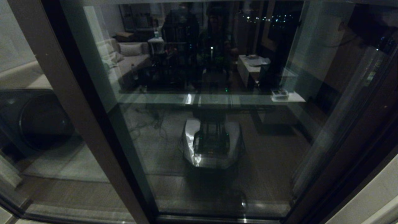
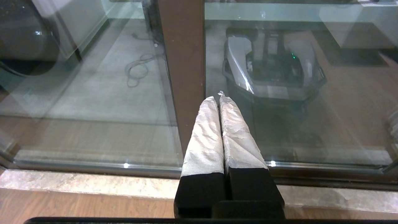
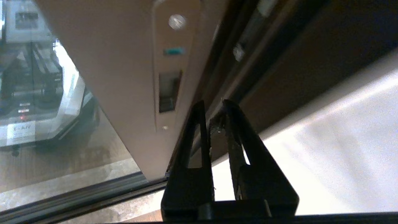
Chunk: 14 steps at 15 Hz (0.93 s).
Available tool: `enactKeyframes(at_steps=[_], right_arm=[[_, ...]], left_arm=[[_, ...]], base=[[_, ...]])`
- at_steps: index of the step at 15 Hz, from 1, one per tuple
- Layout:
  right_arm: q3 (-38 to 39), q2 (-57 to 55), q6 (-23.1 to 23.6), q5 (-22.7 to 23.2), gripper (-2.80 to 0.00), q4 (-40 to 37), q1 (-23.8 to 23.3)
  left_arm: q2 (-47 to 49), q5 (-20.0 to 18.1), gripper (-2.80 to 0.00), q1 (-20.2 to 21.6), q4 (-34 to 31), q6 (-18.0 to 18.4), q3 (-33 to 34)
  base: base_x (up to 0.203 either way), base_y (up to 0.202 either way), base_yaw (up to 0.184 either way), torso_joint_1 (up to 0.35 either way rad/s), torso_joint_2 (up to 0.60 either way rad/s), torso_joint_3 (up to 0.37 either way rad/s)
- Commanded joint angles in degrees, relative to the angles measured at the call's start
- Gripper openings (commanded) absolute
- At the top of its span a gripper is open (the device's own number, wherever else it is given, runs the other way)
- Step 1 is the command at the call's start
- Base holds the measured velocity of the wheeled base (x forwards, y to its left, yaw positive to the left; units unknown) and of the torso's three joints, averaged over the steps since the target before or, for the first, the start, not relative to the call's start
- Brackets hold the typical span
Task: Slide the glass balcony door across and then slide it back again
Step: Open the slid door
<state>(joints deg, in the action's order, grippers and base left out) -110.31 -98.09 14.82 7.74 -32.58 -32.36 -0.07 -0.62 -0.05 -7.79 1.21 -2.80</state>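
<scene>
The glass balcony door (image 1: 217, 140) fills the head view, and neither arm shows there. Its brown stile (image 3: 124, 77) carries a narrow recessed slot handle (image 3: 168, 91) and a small screw (image 3: 177, 21). My right gripper (image 3: 214, 104) is shut on nothing. Its black tips sit at the stile's outer edge beside the handle, against the dark channel between stile and frame. My left gripper (image 2: 217, 97) is shut too, its white-wrapped fingers (image 2: 205, 140) pressed together. They point at the glass just beside a plain brown post (image 2: 183, 56).
The glass reflects my own base (image 1: 211, 143) and the room behind. A dark round appliance (image 1: 37, 119) stands behind the left pane. A stone sill (image 2: 93, 183) and wooden floor (image 2: 77, 208) lie below the door track (image 3: 77, 199). A white wall (image 3: 326, 149) borders the frame on the right.
</scene>
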Motion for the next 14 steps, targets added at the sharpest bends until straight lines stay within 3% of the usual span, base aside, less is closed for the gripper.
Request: enactKeyframes(at_steps=[1, 5, 14], right_arm=[[-1.14, -3.45, 0.12, -0.28, -2.80, 1.07, 0.28], [-1.23, -6.42, 0.20, -2.20, -2.80, 6.94, 0.28], [-1.23, -7.38, -0.61, -2.08, -2.80, 8.66, 1.97]], left_arm=[[-0.01, 0.01, -2.80, 0.00, -0.04, 0.02, -0.01], [-0.01, 0.01, -2.80, -0.03, -0.04, 0.02, -0.01], [-0.01, 0.01, -2.80, 0.05, -0.04, 0.02, -0.01]], base=[[0.000, 0.000, 0.000, 0.000, 0.00, 0.000], [0.000, 0.000, 0.000, 0.000, 0.00, 0.000], [0.000, 0.000, 0.000, 0.000, 0.00, 0.000]])
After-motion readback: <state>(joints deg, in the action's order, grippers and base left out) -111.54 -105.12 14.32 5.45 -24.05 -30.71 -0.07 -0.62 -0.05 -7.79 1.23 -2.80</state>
